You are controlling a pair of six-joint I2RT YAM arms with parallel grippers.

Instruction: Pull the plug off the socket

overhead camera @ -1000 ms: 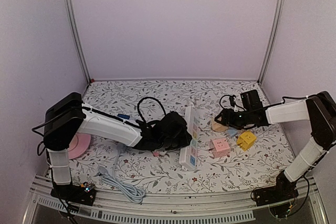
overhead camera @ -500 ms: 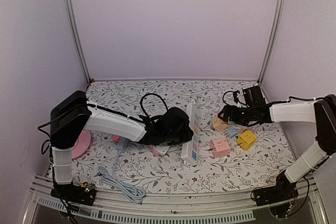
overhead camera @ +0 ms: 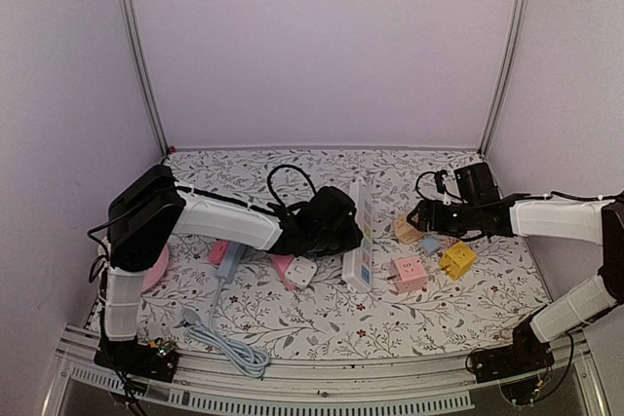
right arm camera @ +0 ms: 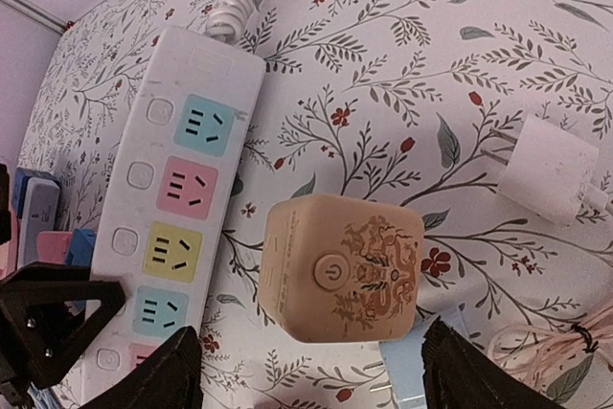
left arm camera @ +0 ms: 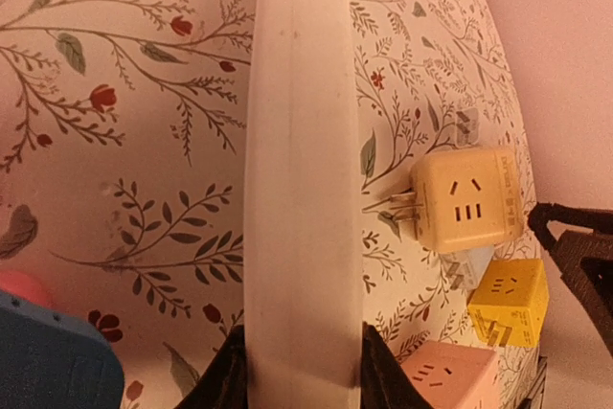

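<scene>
**Plug-and-socket station: stock on the floral table (overhead camera: 292, 323)**

**Power strip (right arm camera: 182, 208), 1, white.** It lies far-to-near at the table's middle. The right wrist view shows 5 coloured socket faces: blue, pink, yellow, blue and part of a pink one. Each has a round button beside it. The left gripper (left arm camera: 302, 375) is clamped narrowly across the strip's long sides.

**Plug (right arm camera: 342, 270), 1, beige cube.** It sits on the table just right of the power strip and clear of it, with its prongs pointing towards the strip. Its top bears a circled power symbol over a scroll ornament. The small print on its side is too fine to read. The right gripper (right arm camera: 308, 356) hovers over the plug with its jaws spread wide, gripping nothing, and a gap shows on each side.

**Other stock.**
- 1 pink cube (overhead camera: 409, 273), nearer than the plug.
- 1 yellow cube (overhead camera: 456, 258), nearer than the plug and further right.
- 1 white charger (right arm camera: 551, 168), near the plug.
- 1 pink disc (overhead camera: 151, 270), far left.
- 1 grey cable (overhead camera: 226, 340), coiled at the near left.
</scene>
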